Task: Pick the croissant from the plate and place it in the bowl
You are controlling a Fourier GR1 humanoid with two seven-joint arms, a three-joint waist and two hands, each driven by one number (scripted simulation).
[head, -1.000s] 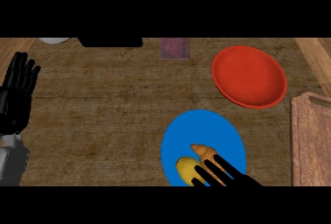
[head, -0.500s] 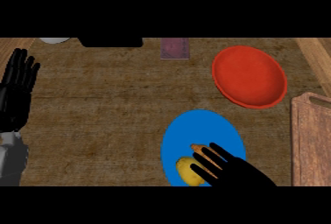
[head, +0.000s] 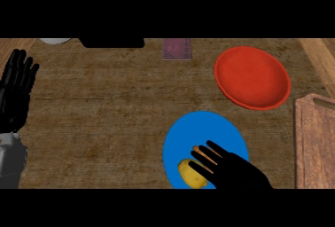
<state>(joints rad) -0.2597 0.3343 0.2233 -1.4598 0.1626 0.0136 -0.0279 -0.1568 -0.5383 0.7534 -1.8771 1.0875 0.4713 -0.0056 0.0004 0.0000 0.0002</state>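
Observation:
A golden croissant [head: 192, 174] lies on the blue plate [head: 204, 129] near the front of the counter. My right hand [head: 232, 170] lies over the croissant's right side, its fingers straight and spread, hiding much of it. The red bowl [head: 253, 76] sits at the back right, apart from the plate. My left hand [head: 17, 86] rests open at the left edge, fingers up.
A wooden cutting board [head: 315, 142] runs along the right edge. At the back stand a small purple-brown block [head: 177, 48], a black object [head: 112, 42] and a pale round item [head: 55, 41]. Bare wooden counter lies between the plate and my left hand.
My right hand has slid further up over the croissant, covering more of it. The left hand, plate and bowl have stayed in place.

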